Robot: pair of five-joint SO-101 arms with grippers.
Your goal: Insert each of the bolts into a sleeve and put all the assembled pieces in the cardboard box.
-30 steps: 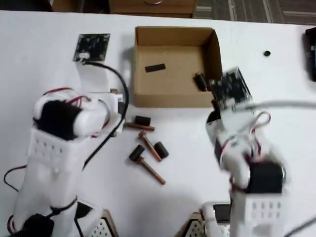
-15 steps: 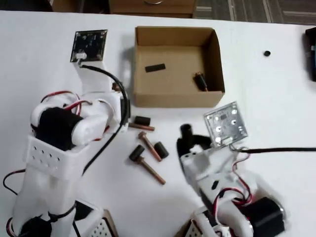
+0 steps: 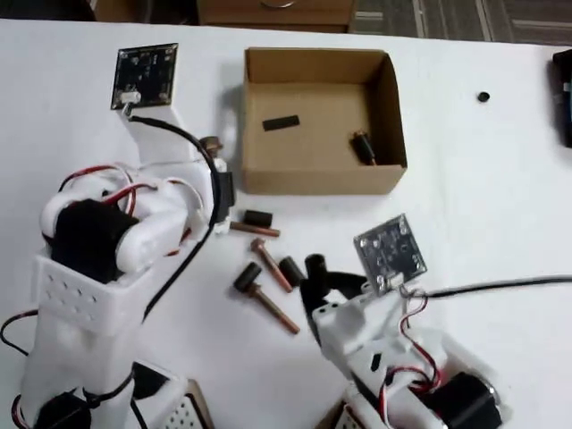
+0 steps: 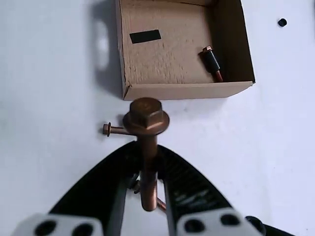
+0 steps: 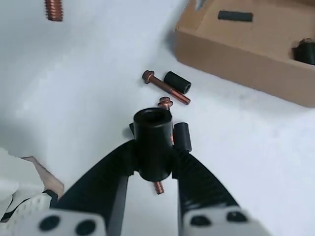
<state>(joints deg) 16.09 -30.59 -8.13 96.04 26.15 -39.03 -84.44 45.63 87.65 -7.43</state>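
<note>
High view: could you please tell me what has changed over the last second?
The right gripper, with a sleeve, drew back from the box and ended beside the loose bolts. The left gripper, holding a bolt, shifted slightly left. The assembled piece in the box and the loose sleeves stayed put.

Brightness: bright and even in all three views; the white tabletop (image 3: 500, 197) is close to washed out.
Source: diffuse light from above, with no hard beam.
Shadows: pale and soft-edged. In the left wrist view a faint grey patch lies on the tabletop beside one outer wall of the cardboard box (image 4: 170, 61), and one inner wall is shaded.
Glare: mild sheen on the head of the bolt (image 4: 147, 142) and on the rim of the sleeve (image 5: 153, 142).
</note>
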